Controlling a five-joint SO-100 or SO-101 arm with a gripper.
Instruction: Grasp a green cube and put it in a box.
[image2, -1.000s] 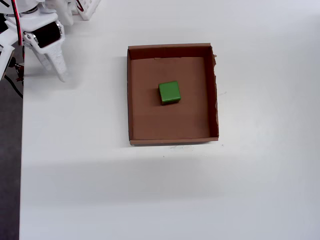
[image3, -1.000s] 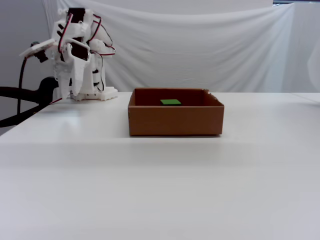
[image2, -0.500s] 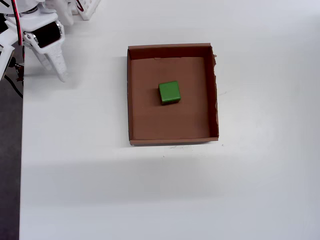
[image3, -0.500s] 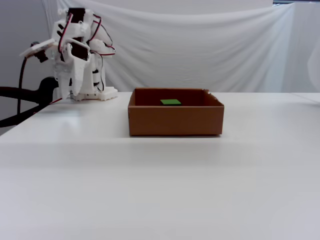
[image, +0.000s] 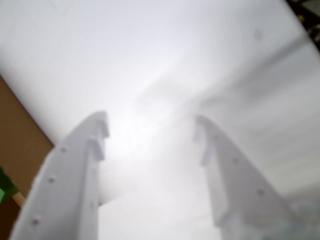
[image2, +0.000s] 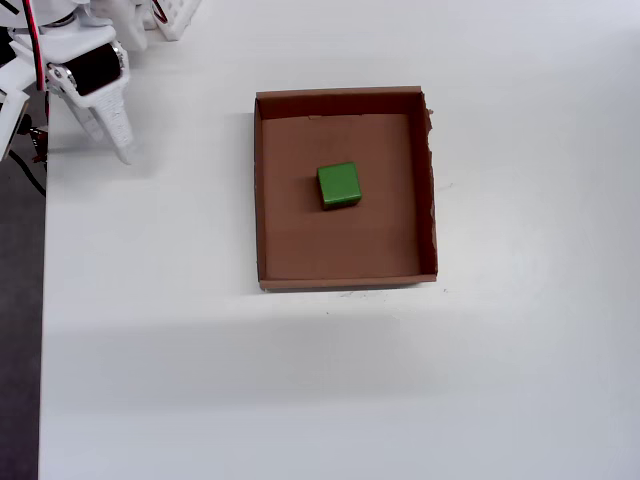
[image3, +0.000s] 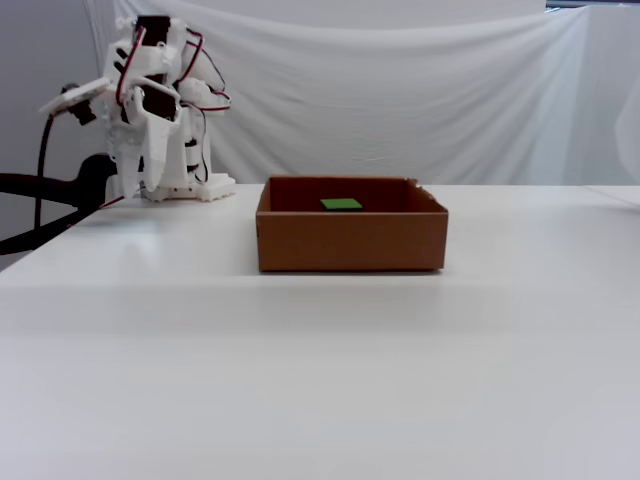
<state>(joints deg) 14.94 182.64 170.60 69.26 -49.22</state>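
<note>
The green cube (image2: 339, 185) lies inside the brown cardboard box (image2: 345, 98), near the middle of its floor; in the fixed view only the green cube's (image3: 342, 204) top shows above the box (image3: 350, 242) wall. My gripper (image2: 108, 145) hangs at the table's far left corner in the overhead view, well away from the box, pointing down at the table. In the wrist view the gripper (image: 151, 125) is open, its two white fingers (image: 82, 170) spread with only bare table between them. A brown strip of the box (image: 15, 135) and a sliver of green cube (image: 5, 189) show at that view's left edge.
The arm's white base (image3: 185, 185) stands behind the gripper (image3: 138, 188) at the back left. The table edge (image2: 42, 300) runs close along the left side in the overhead view. A white cloth backdrop (image3: 400, 90) hangs behind the table.
</note>
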